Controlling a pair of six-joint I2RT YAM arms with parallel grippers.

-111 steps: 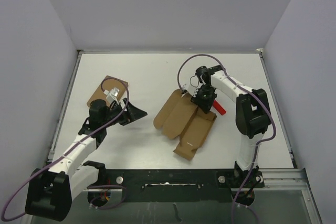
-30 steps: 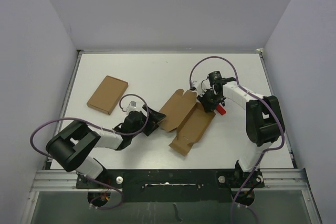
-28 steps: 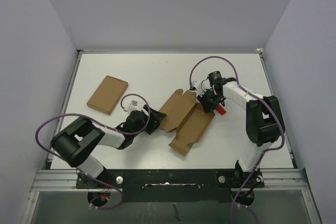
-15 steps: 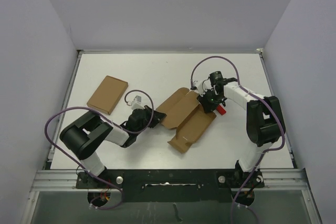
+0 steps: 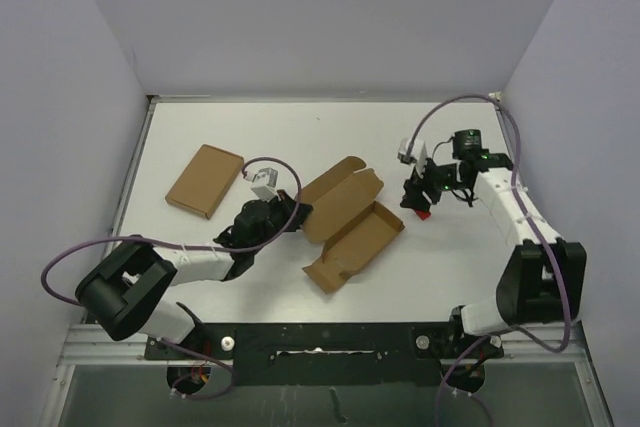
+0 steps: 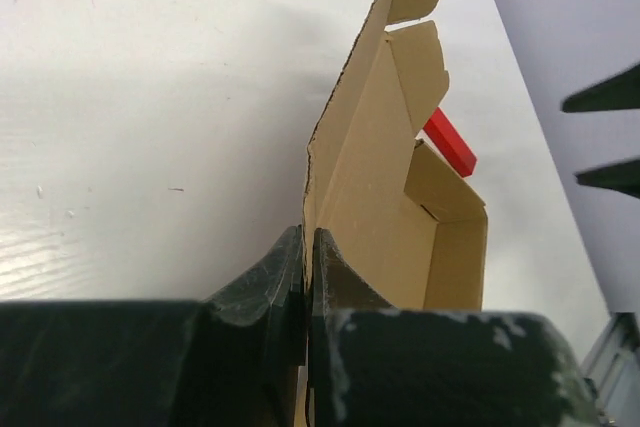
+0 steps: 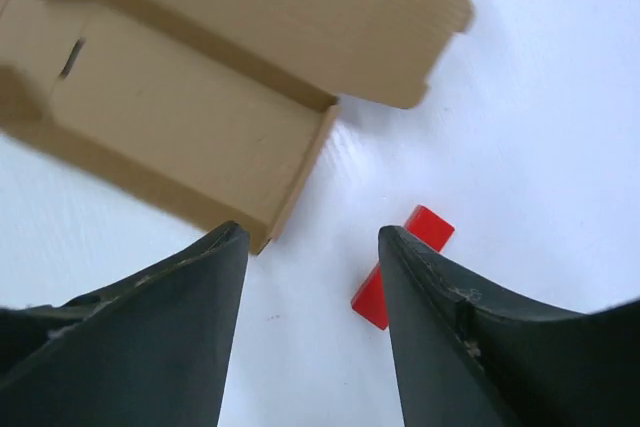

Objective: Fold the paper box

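Two hands: left hand (image 6: 305,269) clamps the paper box (image 6: 370,177) flap, right hand (image 7: 310,239) spread above red block (image 7: 370,299)

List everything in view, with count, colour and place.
box: 1, brown, table centre, partly folded, one panel raised
cardboard rectangle: 1, brown, flat, far left of the table
block: 1, red, just right of the box
table: 1, white, under everything
left end effector: 1, black, shut on the box's raised panel
right end effector: 1, black, open, above the block
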